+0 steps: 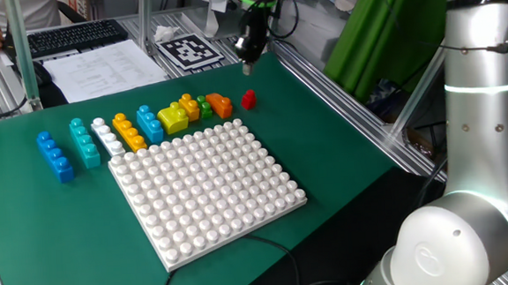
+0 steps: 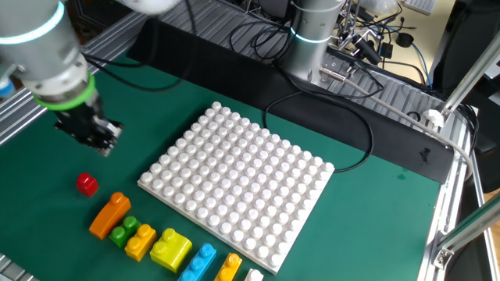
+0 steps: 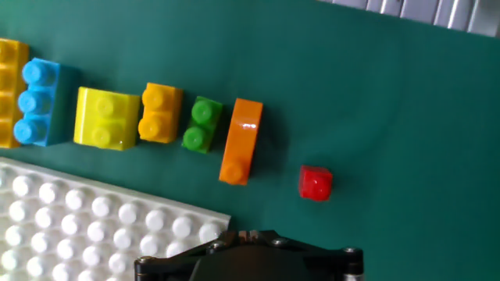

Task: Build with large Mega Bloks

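Note:
A row of Mega Bloks lies on the green mat behind the white baseplate (image 1: 208,185): blue (image 1: 54,156), teal (image 1: 84,141), white (image 1: 108,136), orange (image 1: 130,132), blue (image 1: 149,124), yellow (image 1: 172,118), small orange (image 1: 189,107), green (image 1: 203,106), sloped orange (image 1: 219,105) and a lone red one (image 1: 249,99). My gripper (image 1: 248,69) hangs above the mat on the near side of the red block, fingers together and empty. In the hand view the red block (image 3: 316,184) lies right of the sloped orange one (image 3: 241,140), with only the gripper's (image 3: 248,234) base showing.
A printed marker card (image 1: 188,49) lies at the mat's far edge, next to papers and a keyboard. A black cable (image 2: 351,125) crosses the mat near the baseplate (image 2: 238,183). Aluminium rails frame the table. The arm's base (image 1: 472,235) stands at the near right.

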You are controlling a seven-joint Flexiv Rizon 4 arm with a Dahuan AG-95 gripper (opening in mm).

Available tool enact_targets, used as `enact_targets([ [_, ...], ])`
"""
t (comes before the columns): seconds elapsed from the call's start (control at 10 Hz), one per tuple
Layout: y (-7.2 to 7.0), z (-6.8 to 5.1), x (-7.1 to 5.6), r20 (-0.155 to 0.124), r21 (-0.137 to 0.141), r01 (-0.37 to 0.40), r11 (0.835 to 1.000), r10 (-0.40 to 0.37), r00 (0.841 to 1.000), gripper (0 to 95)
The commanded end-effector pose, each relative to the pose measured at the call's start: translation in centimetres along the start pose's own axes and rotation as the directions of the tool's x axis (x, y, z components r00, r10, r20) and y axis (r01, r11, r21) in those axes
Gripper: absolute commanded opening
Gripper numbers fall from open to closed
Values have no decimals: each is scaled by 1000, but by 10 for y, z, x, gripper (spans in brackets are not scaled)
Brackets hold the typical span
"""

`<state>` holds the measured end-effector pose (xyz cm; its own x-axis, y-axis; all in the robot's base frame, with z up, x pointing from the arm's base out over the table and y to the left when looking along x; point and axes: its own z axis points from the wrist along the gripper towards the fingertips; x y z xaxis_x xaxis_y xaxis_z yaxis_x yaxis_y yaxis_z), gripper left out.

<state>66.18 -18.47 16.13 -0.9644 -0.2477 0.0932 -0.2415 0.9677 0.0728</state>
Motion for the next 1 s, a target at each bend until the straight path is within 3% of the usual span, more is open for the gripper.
enact_targets([
  [0.1,-14,11,14,55,31,-5,1000,3,998,0],
  [0.2,-16,20,15,66,33,-5,999,3,998,0],
  [0.4,-17,26,15,59,52,-7,999,4,998,0],
  [0.5,-17,27,15,67,90,-11,996,4,998,0],
  [1.0,-17,27,15,67,75,-28,997,23,998,0],
])
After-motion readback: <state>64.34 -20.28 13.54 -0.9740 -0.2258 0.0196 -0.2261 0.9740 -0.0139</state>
